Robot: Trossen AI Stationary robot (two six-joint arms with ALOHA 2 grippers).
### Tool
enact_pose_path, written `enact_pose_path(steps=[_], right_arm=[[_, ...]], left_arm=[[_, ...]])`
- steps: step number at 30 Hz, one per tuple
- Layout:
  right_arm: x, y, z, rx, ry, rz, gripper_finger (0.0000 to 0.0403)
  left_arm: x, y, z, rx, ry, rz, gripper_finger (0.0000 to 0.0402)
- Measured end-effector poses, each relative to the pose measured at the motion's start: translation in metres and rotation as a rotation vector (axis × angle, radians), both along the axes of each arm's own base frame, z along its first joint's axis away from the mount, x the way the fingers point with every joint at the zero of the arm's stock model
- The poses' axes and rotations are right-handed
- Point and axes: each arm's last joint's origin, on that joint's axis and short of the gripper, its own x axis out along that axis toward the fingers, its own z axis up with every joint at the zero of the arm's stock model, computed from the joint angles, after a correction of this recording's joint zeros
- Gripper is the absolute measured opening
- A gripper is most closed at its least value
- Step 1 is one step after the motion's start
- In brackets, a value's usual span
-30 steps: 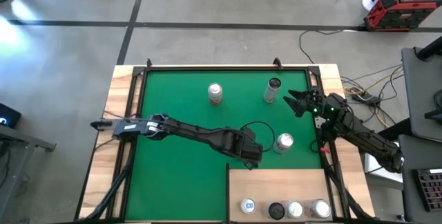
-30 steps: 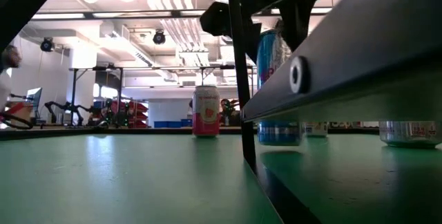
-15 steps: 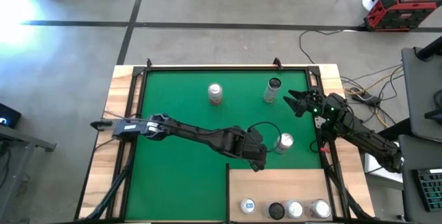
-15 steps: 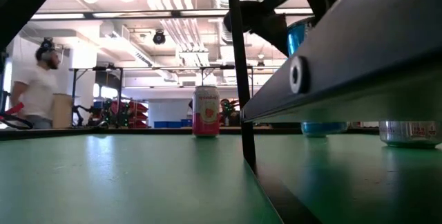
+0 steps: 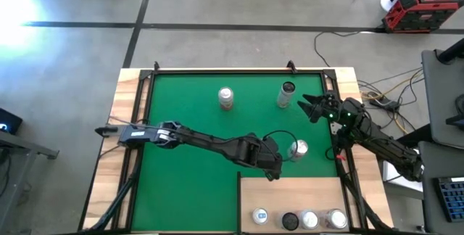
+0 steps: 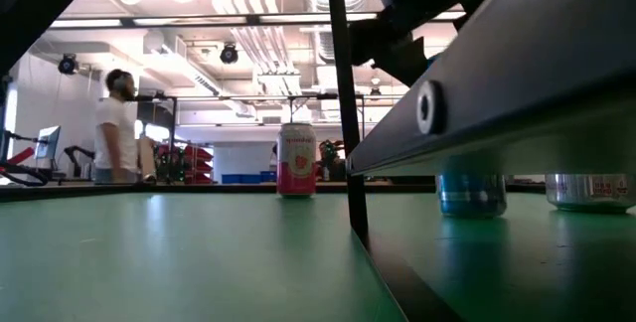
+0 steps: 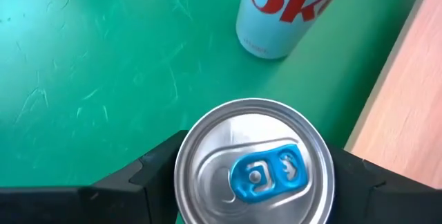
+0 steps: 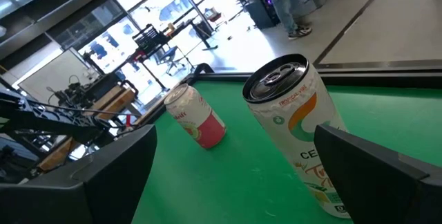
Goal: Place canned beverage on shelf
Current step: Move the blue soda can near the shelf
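Canned beverage, blue-tabbed [image 7: 255,172]: one silver-topped can, clamped between the two dark fingers of the left gripper [image 7: 254,182], seen from directly above in the left wrist view. It stood over the green mat [image 5: 188,126], just off the edge of the shelf [image 5: 293,191], near the shelf's far left corner. In the low view its blue base [image 6: 471,191] appeared below the shelf's dark edge; whether it rested on the mat or hung just above it could not be told.

Shelf: pale wood panel at the near right of the mat, its pale surface running along one side of the left wrist view [image 7: 407,106]. Four cans stood in a row at its near edge [image 5: 299,219].

White can with red lettering [image 7: 286,10]: upright on the mat, just beyond the held can and near the shelf edge.

Pink can [image 5: 226,98]: upright on the far middle of the mat, also visible in the low view [image 6: 296,160].

Tropical-print can with dark top [image 8: 300,124]: upright on the far right of the mat, directly ahead of the right gripper [image 5: 308,106], untouched.

Right gripper: fingers spread wide apart, empty, hovering at the mat's right side.

Person [image 6: 117,128]: standing in the room beyond the table.
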Motion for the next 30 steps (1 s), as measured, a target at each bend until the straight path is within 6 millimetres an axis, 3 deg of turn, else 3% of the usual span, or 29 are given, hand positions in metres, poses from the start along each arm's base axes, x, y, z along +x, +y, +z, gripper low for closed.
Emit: enact_pose_path(steps=[17,30], right_arm=[[0.0,0.0,0.0,0.0,0.0,0.0,0.0384],[0.0,0.0,0.0,0.0,0.0,-0.001,0.0384]], left_arm=[[0.009,-0.002,-0.004,-0.014,-0.088,0.016,0.0238],[0.022,-0.004,-0.022,0.011,-0.155,0.048,0.0238]])
